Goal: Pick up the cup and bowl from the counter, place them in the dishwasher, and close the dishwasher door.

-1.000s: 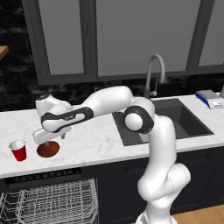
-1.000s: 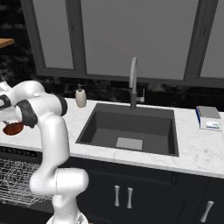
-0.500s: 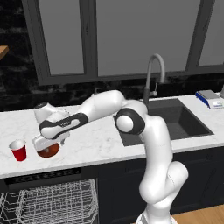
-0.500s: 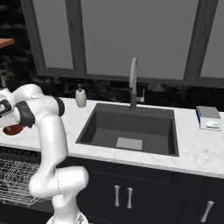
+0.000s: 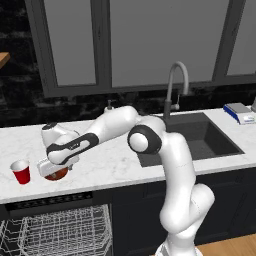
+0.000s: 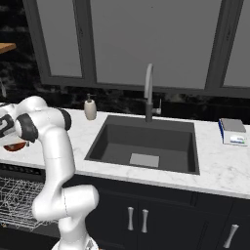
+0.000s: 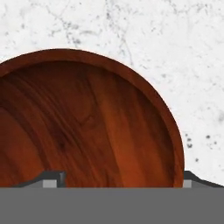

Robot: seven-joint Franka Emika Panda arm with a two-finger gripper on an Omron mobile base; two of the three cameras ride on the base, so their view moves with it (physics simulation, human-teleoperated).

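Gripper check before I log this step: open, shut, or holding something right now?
Gripper: open, down over the bowl, one fingertip inside it and one outside the rim; not gripping it yet.

Round reddish-brown wood-grained bowl (image 7: 87, 122), streaked darker brown inside; white grey-veined marble counter (image 7: 175, 52); small red cup (image 5: 21, 171) with white rim; white wire dishwasher rack (image 5: 55, 232).

Glossy grained wooden bowl (image 7: 87, 127), veined white marble counter (image 7: 175, 52)

A beige soap dispenser (image 6: 90, 107) stands left of the grey gooseneck faucet (image 6: 149, 93). A blue-and-white box (image 6: 233, 132) lies well right of it. A dark-framed window is above.
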